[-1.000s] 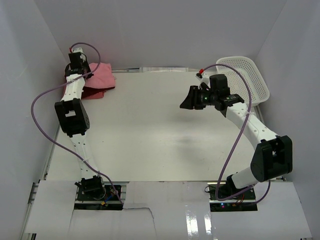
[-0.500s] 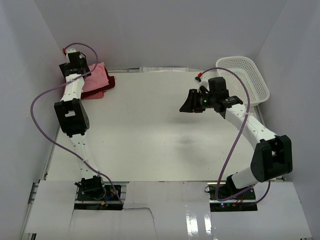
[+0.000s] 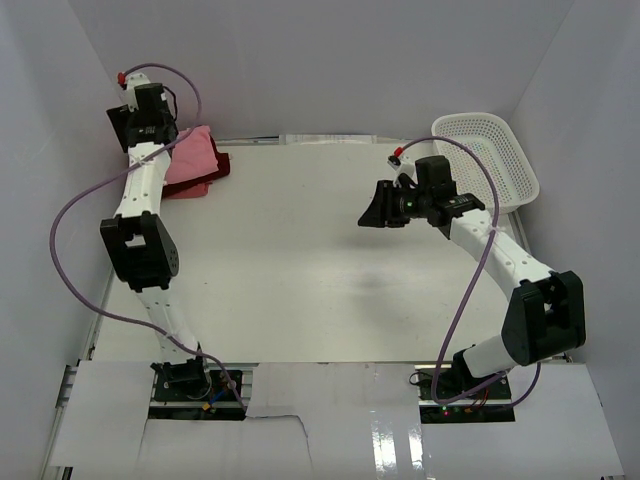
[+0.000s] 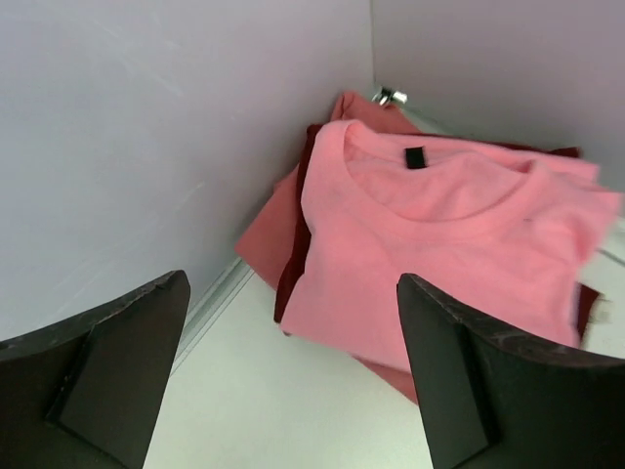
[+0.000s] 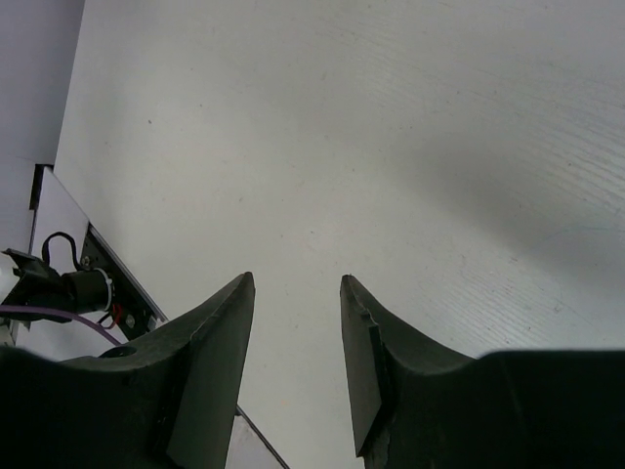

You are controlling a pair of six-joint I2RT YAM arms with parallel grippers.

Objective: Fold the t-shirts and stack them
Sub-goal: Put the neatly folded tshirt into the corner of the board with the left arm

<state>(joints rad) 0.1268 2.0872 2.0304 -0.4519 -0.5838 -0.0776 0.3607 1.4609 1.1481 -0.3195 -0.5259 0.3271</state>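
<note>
Nearest, the right pincer (image 5: 295, 283) hangs over the middle right of the white counter (image 3: 300, 260), released to a modest gap, with nothing between its fingers and only bare surface under them. Beyond it a white mesh basket (image 3: 495, 155) sits tilted at the far right edge. In the far left corner the left pincer (image 4: 293, 283) is spread wide and empty, raised above the folded stack without touching it. The light pink t-shirt (image 4: 439, 234) lies on top (collar and dark tag facing up), the maroon t-shirt (image 4: 298, 264) shows under it, and the salmon t-shirt (image 4: 269, 230) is lowest, close against the left wall (image 4: 146, 147).
</note>
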